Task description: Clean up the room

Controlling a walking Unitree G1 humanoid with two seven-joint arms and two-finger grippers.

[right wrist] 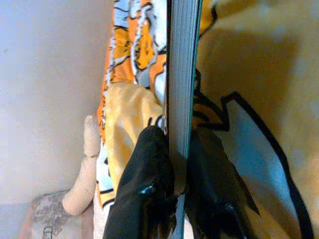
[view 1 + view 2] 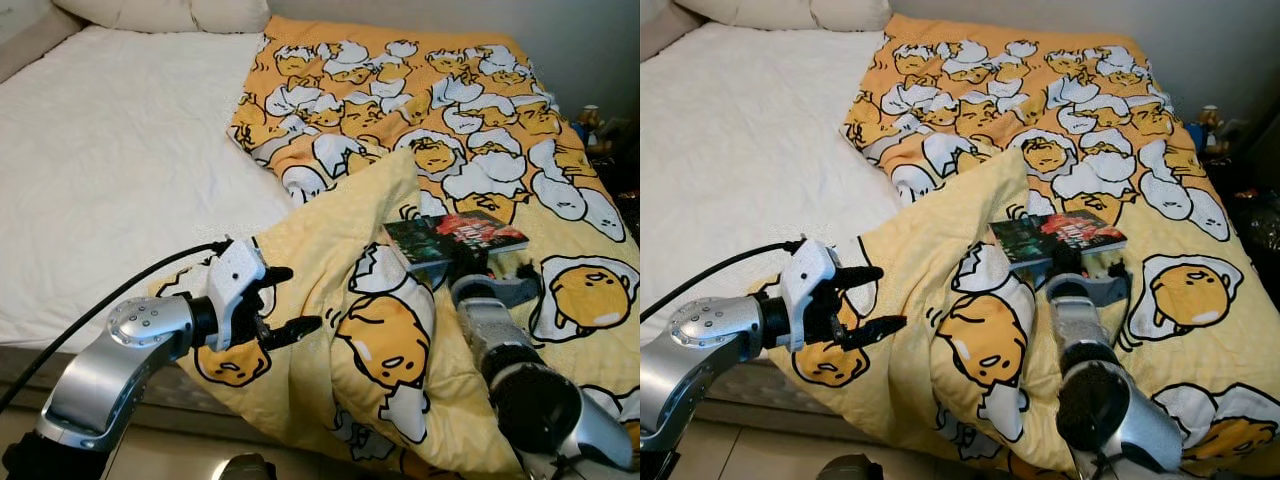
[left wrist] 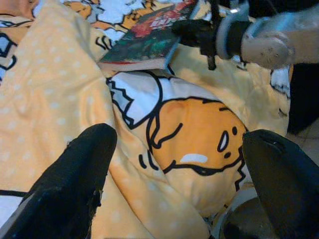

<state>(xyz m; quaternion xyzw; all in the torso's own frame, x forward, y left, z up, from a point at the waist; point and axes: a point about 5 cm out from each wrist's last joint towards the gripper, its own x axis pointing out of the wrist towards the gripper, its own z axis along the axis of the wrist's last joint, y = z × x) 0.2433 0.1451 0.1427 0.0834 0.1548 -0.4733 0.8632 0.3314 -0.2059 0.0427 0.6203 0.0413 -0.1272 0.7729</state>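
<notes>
One slip risk: right pincer (image 2: 1068, 262) clenched thinly on book (image 2: 1057, 237) edge, left pincer (image 2: 865, 300) released over blanket (image 2: 940, 250).

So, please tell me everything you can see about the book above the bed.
The book is a thin paperback with a dark cover printed in green and red. It is held closed above the yellow cartoon-egg blanket, beside a raised fold. Its pale page edges show in the right wrist view. The right gripper is shut on its near edge, one black finger on each side. The cover text is unreadable.
</notes>
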